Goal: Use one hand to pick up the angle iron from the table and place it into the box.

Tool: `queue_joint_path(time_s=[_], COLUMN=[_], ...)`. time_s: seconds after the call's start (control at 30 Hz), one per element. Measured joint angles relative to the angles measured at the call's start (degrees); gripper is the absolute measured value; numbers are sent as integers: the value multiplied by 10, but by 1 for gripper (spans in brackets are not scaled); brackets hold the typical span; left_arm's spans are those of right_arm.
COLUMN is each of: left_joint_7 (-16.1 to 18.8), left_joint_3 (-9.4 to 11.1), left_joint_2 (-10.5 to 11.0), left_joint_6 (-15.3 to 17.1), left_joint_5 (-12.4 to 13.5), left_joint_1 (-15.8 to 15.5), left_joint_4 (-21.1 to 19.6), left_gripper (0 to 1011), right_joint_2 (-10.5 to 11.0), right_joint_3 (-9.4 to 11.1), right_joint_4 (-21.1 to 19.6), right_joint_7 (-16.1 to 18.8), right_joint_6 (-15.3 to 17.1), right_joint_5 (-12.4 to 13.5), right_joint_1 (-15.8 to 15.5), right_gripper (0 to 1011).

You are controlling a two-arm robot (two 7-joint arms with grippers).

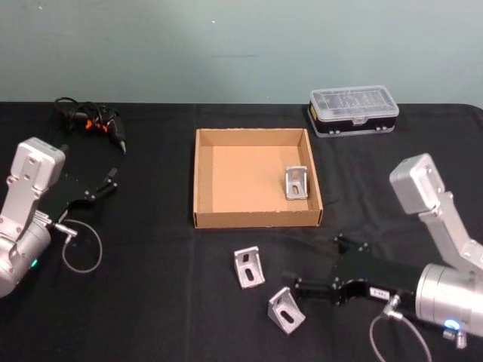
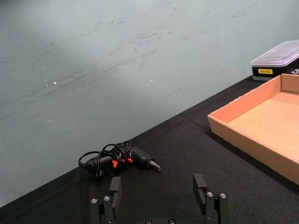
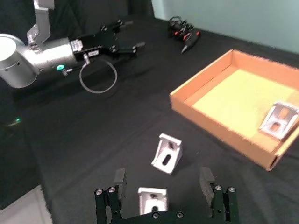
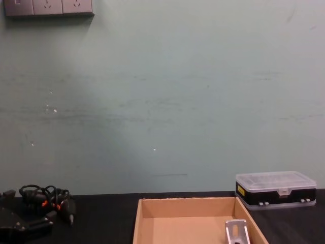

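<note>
The tan box [image 1: 204, 177] sits mid-table, with one angle iron [image 1: 297, 183] lying in its right corner, also seen in the right wrist view [image 3: 279, 121]. Two more angle irons lie on the black table [image 1: 151, 302] in front of the box: one further left [image 1: 249, 267] and one nearer me [image 1: 286, 309]. My right gripper [image 1: 317, 264] is open beside the nearer one. In the right wrist view that angle iron [image 3: 153, 200] shows between the open fingers [image 3: 120, 179], the other iron [image 3: 167, 153] just ahead. My left gripper [image 1: 106, 185] rests open at the table's left.
A bundle of black cables with orange marks [image 1: 90, 121] lies at the back left. A clear-lidded black case [image 1: 353, 111] stands behind the box's right corner. A wire loop [image 1: 81, 249] hangs by the left arm.
</note>
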Motion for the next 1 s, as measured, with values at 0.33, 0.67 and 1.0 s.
queue_joint_path(time_s=[0.33, 0.67, 1.0], left_joint_7=[0, 0, 0], left_joint_3=[0, 0, 0], left_joint_2=[0, 0, 0], left_joint_6=[0, 0, 0], left_joint_5=[0, 0, 0], left_joint_1=[0, 0, 0], left_joint_4=[0, 0, 0], left_gripper=[1000, 1000, 1000], right_joint_2=[6, 11, 14], right_joint_3=[-45, -73, -91], right_joint_4=[23, 35, 44], right_joint_7=[2, -9, -22], right_joint_6=[2, -7, -15], right_joint_5=[-5, -12, -23], right_joint_1=[9, 19, 29], right_gripper=[1003, 1003, 1003])
